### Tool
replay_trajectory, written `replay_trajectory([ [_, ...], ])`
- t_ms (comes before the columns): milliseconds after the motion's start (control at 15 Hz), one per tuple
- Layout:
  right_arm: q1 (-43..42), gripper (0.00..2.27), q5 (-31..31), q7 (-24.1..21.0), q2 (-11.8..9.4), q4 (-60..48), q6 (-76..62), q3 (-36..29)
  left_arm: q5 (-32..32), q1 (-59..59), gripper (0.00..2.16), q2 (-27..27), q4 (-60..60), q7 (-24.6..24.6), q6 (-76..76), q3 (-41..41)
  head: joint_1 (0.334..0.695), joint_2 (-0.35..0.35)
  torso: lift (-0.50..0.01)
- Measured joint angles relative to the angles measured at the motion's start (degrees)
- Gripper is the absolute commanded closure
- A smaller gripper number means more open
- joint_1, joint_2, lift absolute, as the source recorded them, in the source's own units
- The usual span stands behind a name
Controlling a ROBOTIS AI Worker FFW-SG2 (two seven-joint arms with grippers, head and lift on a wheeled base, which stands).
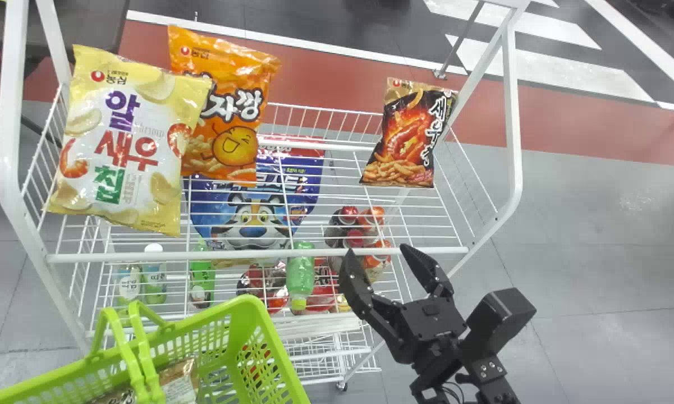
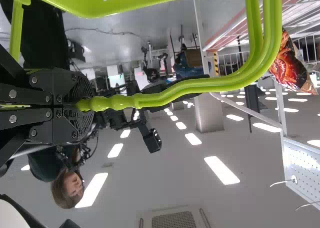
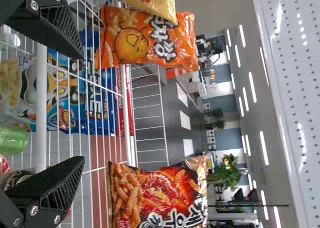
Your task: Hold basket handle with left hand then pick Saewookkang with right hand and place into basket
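Around the wire shelf (image 1: 258, 256) we see a grey floor (image 1: 595, 252) crossed by a red band (image 1: 572, 148). Nearest, at lower left in the head view, is the green basket (image 1: 250, 306) with a bag (image 1: 182, 381) inside. In the left wrist view we find the left gripper (image 2: 80, 105), its fingers closed on the handle (image 2: 170, 95). The right gripper (image 1: 377, 251), fingers wide apart, points toward the shelf's front rail. Farther on, at the shelf's right side, we locate the dark-and-red Saewookkang (image 1: 407, 137), apart from those fingers. At the left side, a yellow-and-white bag (image 1: 129, 140) partly covers an orange bag (image 1: 224, 151). Through the wires, we note a blue bag (image 1: 252, 216) lower down.
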Motion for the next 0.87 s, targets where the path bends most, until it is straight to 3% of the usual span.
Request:
replay_trajectory([
  [867, 0.35, 0.08, 1.12, -0.99, 0.00, 1.49, -3.56, 0.68, 0.31, 0.35, 2.15, 0.00, -0.19, 0.33, 0.00, 0.29, 0.695, -0.350, -0.014],
])
